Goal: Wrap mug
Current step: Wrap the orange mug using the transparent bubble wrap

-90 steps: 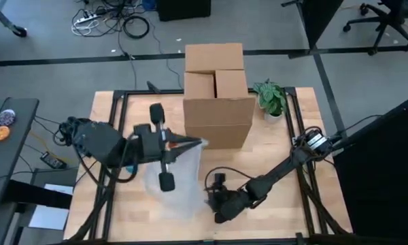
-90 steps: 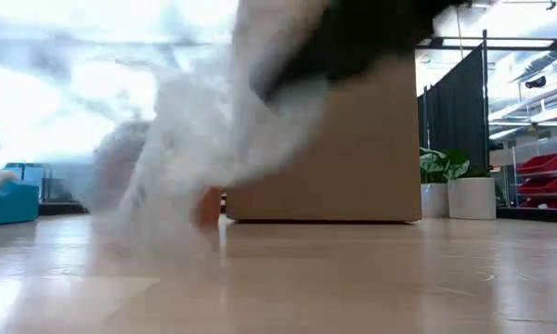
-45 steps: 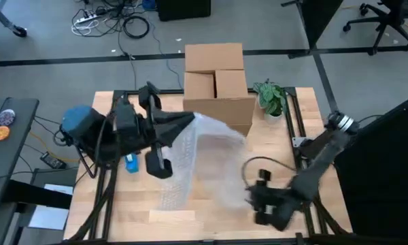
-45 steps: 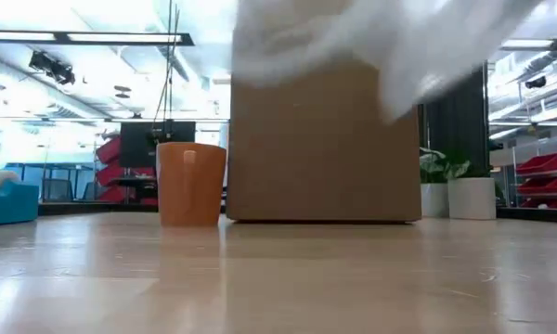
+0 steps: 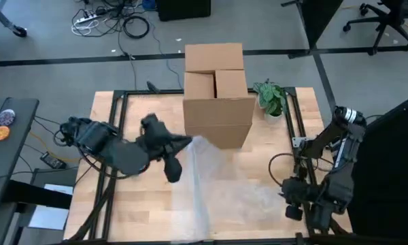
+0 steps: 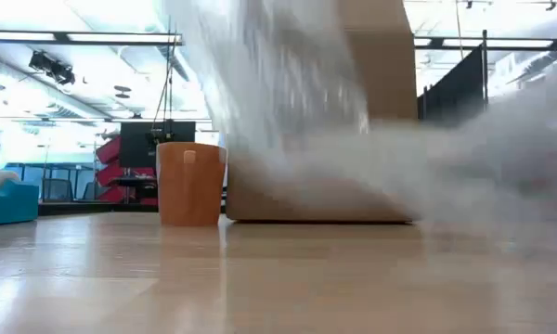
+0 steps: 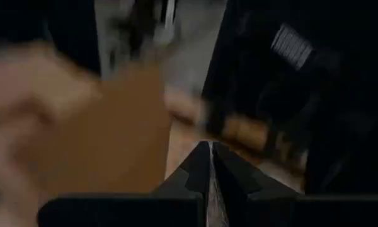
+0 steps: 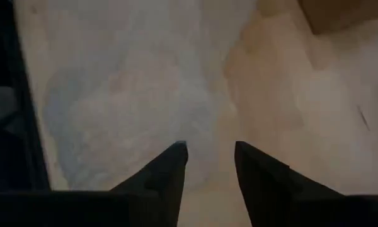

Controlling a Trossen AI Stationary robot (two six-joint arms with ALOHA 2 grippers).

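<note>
The left gripper (image 5: 185, 141) is hanging above the middle of the light wooden table (image 5: 139, 204), just in front of the tall brown cardboard box (image 5: 217, 95). Its two dark fingers (image 7: 201, 167) are pressing together, pinching the upper corner of a sheet of clear bubble wrap (image 5: 224, 187). From that pinched corner the sheet is draping down and spreading across the table toward the front edge and the right side.

The right gripper (image 5: 291, 201) is sitting low near the table's front right corner, by the far end of the sheet. Its fingers (image 8: 167, 170) are standing apart with a clear gap between them and gripping nothing, with the bubble wrap lying on the wood just ahead of them.

In the low view the orange ceramic mug (image 6: 190, 183) is standing upright on the table, just beside the box's left side, uncovered, with the hanging sheet showing to its right. A small green potted plant (image 5: 270, 99) is standing near the back right corner, beside the box.
</note>
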